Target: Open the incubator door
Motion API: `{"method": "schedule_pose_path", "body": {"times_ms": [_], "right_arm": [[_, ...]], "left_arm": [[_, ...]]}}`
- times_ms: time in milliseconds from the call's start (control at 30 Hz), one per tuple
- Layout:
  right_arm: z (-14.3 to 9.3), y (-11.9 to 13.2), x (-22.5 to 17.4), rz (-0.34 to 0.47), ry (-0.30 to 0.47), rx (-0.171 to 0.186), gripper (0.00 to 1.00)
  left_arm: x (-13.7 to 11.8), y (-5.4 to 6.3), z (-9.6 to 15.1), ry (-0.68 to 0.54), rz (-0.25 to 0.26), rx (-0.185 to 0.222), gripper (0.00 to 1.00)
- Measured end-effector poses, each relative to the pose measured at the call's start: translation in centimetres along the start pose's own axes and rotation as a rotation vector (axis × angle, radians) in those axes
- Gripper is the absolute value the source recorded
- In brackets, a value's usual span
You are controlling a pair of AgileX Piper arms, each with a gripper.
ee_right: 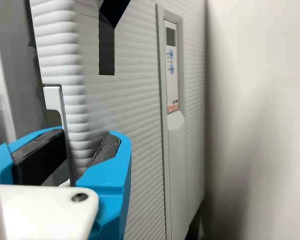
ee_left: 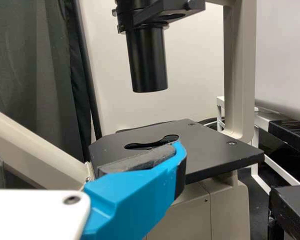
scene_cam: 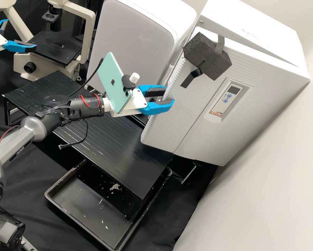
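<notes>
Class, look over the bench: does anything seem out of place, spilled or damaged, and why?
Two things look odd. Dark foam-like blocks are attached to the incubator's ribbed front near its top and look improvised rather than built in. Pale flecks and a larger patch mark the black tray, possibly chipped coating or dried residue.

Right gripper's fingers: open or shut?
Open. The right gripper's fingers stand apart, with a gap between their pads in the high and right wrist views.
</notes>
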State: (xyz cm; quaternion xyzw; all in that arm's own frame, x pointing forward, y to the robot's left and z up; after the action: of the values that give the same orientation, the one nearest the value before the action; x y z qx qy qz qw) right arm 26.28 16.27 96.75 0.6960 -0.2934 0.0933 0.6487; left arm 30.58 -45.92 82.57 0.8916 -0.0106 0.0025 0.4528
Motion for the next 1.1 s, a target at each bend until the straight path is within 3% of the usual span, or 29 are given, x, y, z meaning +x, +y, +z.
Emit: {"method": "schedule_pose_path", "body": {"times_ms": [433,467,633,867,933,1100], "right_arm": [[1.6,2.6,-2.1,0.084,-0.045,0.036,0.00],[1.7,2.8,-2.2,0.089,-0.050,0.041,1.00],[2.4,3.7,-2.6,0.142,-0.073,0.041,1.00],[3.5,5.5,-3.0,0.314,-0.150,0.025,1.00],[3.6,5.6,-3.1,0.327,-0.158,0.023,1.00],[2.8,6.2,-3.3,0.372,-0.074,-0.028,1.00]], "left_arm": [[0.0,0.0,0.0,0.000,0.000,0.000,1.00],[0.0,0.0,0.0,0.000,0.000,0.000,1.00],[0.0,0.0,0.0,0.000,0.000,0.000,1.00],[0.0,0.0,0.0,0.000,0.000,0.000,1.00],[0.0,0.0,0.0,0.000,0.000,0.000,1.00],[0.0,0.0,0.0,0.000,0.000,0.000,1.00]]}}
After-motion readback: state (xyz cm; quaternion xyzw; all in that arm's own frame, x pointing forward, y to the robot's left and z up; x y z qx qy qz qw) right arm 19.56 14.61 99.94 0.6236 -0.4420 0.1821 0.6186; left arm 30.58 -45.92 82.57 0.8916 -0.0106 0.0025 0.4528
